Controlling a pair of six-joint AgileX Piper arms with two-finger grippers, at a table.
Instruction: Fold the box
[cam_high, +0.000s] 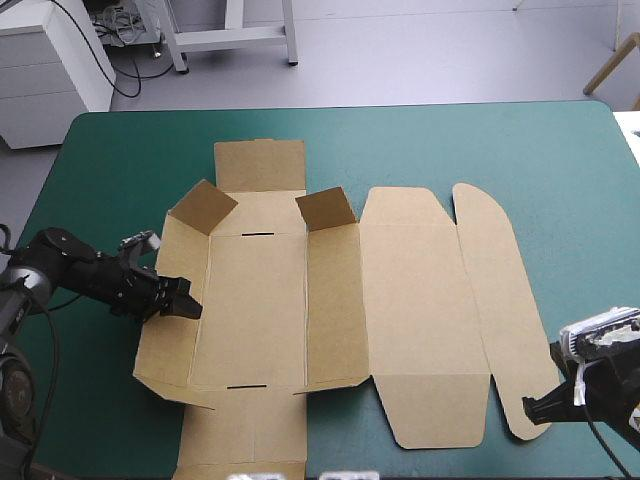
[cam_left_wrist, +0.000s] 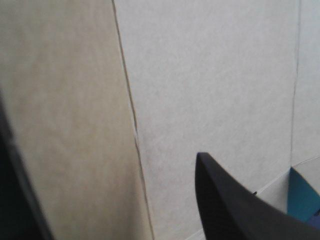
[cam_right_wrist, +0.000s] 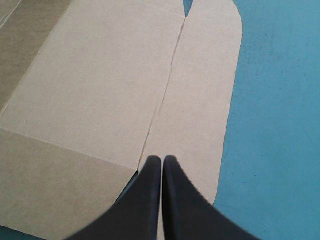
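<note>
- We see the box (cam_high: 330, 300) lying opened out as one cut sheet of brown board in the middle of the table. We take 12 o'clock as the far edge in the high view.
- The board is matte and smooth, scored by straight creases. Two thin slots (cam_high: 258, 234) cut the base panel at its 12 and 6 o'clock ends.
- Two small corner flaps (cam_high: 203, 207) stand tilted up at 11 and 1 o'clock of the base. The far flap (cam_high: 260, 165) between them lies flat.
- The left wall (cam_high: 165, 320), at 9 o'clock of the base, tilts a little up off the table.
- At 3 o'clock the lid panel (cam_high: 425, 300) lies flat. Beyond it is the rounded flap (cam_high: 495, 300), its outer edge one long curve.
- The left gripper (cam_high: 188, 303) reaches in from 9 o'clock over the left wall. Its black fingers (cam_left_wrist: 235, 205) are about half open, with board filling the space ahead of them. We cannot tell whether they touch it.
- The right gripper (cam_high: 535, 410) sits at 4 o'clock of the box, over the near end of the rounded flap. Its fingers (cam_right_wrist: 150, 200) are pressed together into one point, pinching nothing.
- The teal-green cover (cam_high: 520, 150) shows as a broad open band at 12 and 3 o'clock of the sheet and a narrower strip at 9. At 6 o'clock the board runs to the table's near edge.
</note>
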